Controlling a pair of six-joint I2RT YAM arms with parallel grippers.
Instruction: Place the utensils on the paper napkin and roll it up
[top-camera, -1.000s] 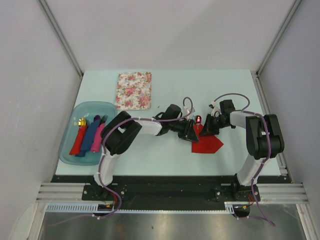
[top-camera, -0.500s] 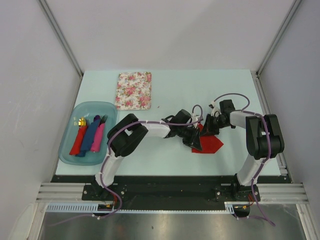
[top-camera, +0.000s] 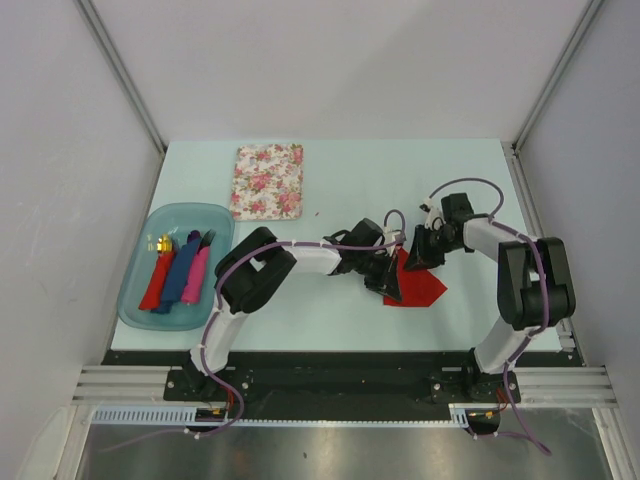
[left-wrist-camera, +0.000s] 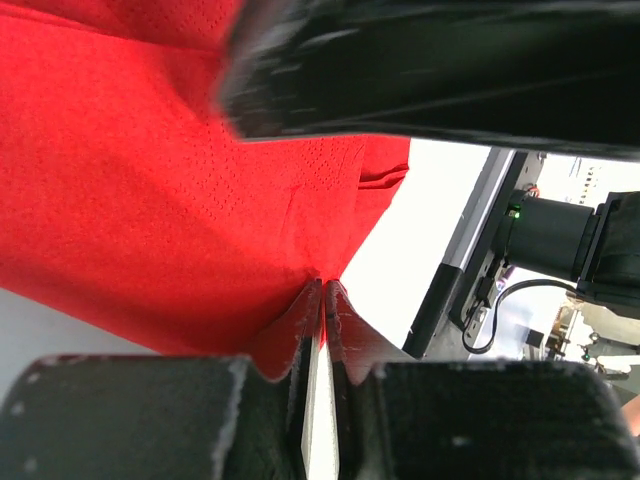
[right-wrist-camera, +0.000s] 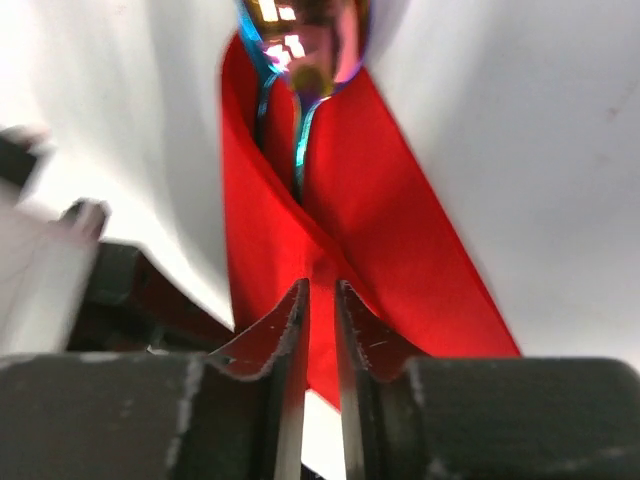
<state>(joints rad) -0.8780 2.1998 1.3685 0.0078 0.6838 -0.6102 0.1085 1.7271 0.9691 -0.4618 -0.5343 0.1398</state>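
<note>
Since one second ago, the left arm has lowered its gripper slightly. Top view: left gripper (top-camera: 392, 288) sits on the red paper napkin (top-camera: 426, 288) on the table (top-camera: 400, 180); right gripper (top-camera: 413, 260) meets the napkin's far edge.

Left wrist view: left gripper (left-wrist-camera: 321, 300) jaws stand almost together, tips pinching a ridge of the paper napkin (left-wrist-camera: 150, 200).

Right wrist view: right gripper (right-wrist-camera: 320, 295) jaws are slightly open above a napkin (right-wrist-camera: 400, 250) fold. Beyond it, the fork (right-wrist-camera: 298, 150) and spoon (right-wrist-camera: 305, 40) lie inside the fold, with the spoon head protruding.
</note>
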